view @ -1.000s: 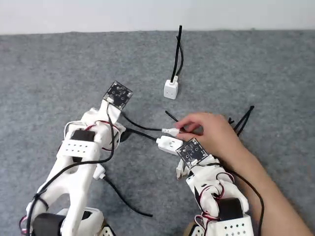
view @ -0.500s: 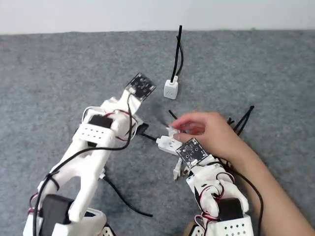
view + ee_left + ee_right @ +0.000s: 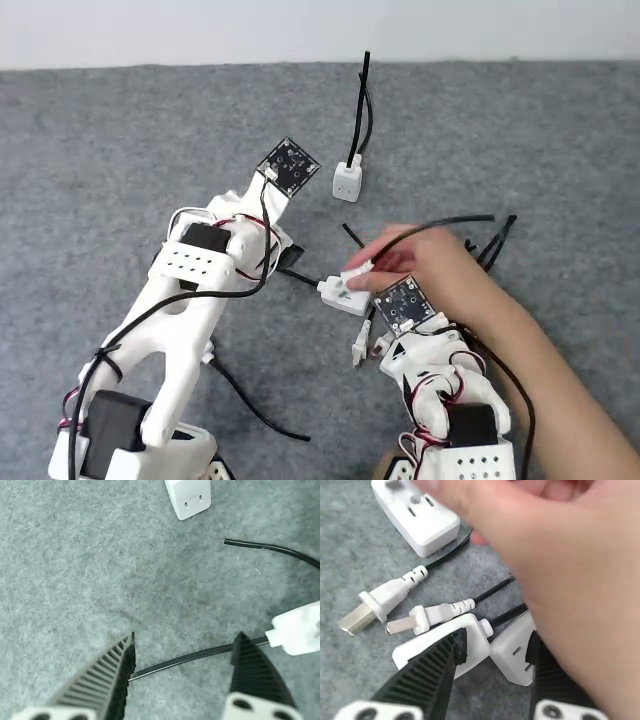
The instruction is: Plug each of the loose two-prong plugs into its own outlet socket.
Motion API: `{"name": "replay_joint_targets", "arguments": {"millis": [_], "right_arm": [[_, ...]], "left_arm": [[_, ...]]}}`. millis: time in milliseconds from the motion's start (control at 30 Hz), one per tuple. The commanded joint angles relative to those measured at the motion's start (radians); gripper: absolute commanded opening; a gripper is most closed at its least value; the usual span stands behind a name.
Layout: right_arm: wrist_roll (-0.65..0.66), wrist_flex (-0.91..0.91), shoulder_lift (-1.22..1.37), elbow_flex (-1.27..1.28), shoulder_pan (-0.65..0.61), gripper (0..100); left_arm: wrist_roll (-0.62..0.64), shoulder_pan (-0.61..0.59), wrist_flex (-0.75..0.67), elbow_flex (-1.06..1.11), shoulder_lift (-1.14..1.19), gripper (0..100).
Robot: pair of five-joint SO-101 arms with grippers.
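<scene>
Two loose plugs [image 3: 380, 602] lie flat and side by side near the middle of the tabletop [image 3: 100, 150], prongs bare. They are just beside the right gripper [image 3: 496, 642], whose jaws stand apart over two white sockets [image 3: 517, 655] and hold nothing. A third plug [image 3: 356, 270] is pinched in a person's hand [image 3: 430, 268] right at the block [image 3: 340, 296], a white outlet strip at mid-tabletop; whether its prongs are seated I cannot tell. The hand lies across the right arm's reach. The left gripper [image 3: 186, 645] hangs just beside the block, jaws wide apart and empty, straddling the block's black cable [image 3: 190, 656]. Towards the far edge sits a cube [image 3: 347, 182] socket, with two bare slots on the face that the left wrist view shows. The main risk, I judge, is the hand: if the right gripper comes down now, it may nip a finger or knock the sockets askew. If the left gripper closes where it is, it takes cable, not plug, and a pull would drag the block from under the hand. The crossed cables may tow one plug when another is lifted, and the light sockets will likely slide when pushed unless held.
</scene>
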Motion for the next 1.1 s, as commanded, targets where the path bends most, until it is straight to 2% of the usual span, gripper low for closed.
{"name": "replay_joint_targets", "arguments": {"millis": [0, 700, 1067], "right_arm": [[0.006, -0.01, -0.01, 0.017, 0.016, 21.0], [0.006, -0.01, -0.01, 0.017, 0.016, 21.0], [0.006, -0.01, -0.007, 0.017, 0.016, 21.0]], "left_arm": [[0.014, -0.005, 0.011, -0.048, -0.002, 29], [0.012, -0.006, -0.011, -0.025, -0.002, 29], [0.012, -0.049, -0.048, -0.004, -0.002, 29]]}}
